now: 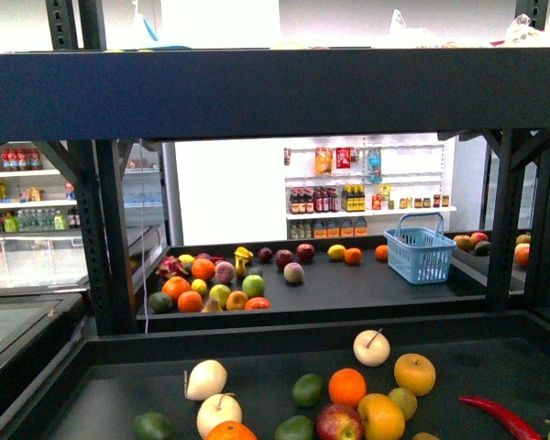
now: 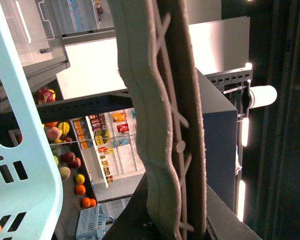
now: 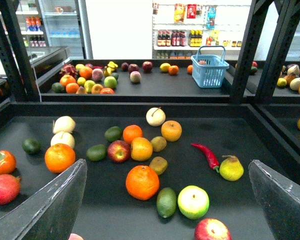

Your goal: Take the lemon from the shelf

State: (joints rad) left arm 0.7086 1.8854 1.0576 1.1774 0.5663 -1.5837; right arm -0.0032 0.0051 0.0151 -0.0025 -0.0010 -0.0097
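Note:
The shelf is a black metal rack with posts (image 1: 110, 238) and lipped dark decks (image 3: 140, 97) in tiers. A small yellow fruit that looks like the lemon (image 1: 336, 251) lies on the far deck, between dark red fruits and an orange; it also shows in the right wrist view (image 3: 165, 67). My right gripper (image 3: 167, 167) is open and empty, hovering over the near deck's fruit, far short of the lemon. My left gripper (image 2: 162, 100) is shut on nothing, its pale pads pressed together, beside a pale basket wall (image 2: 25, 150). Neither arm shows in the front view.
A blue basket (image 1: 420, 249) stands on the far deck, right of the lemon. Several fruits lie on the near deck: an orange (image 3: 142, 182), a green apple (image 3: 193, 201), a red chili (image 3: 206, 155), a pear (image 3: 231, 168). White wall shelves of bottles (image 1: 367, 197) stand behind.

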